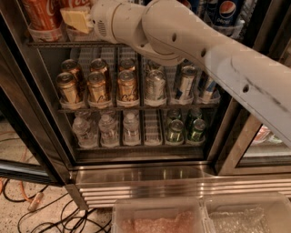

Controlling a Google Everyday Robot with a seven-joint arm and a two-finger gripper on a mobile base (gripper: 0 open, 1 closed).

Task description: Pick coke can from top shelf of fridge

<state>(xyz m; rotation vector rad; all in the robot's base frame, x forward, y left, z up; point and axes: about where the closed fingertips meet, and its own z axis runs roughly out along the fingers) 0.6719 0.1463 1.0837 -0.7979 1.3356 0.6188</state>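
A red coke can (42, 11) stands at the left end of the top shelf (50, 43) of the fridge (136, 175), in a clear front cup. My gripper (75, 19) is at the top left, on the end of the white arm (182, 38) that reaches in from the right. It sits level with the top shelf, just right of the coke can and close to it. A second red can is partly hidden behind the gripper. I cannot tell whether the gripper touches either can.
The middle shelf holds gold-brown cans (97, 86), silver cans (154, 86) and blue-white cans (184, 84). Below are water bottles (109, 129) and green cans (175, 129). Pepsi cans (229, 10) stand top right. Clear bins (159, 218) and floor cables (41, 214) lie in front.
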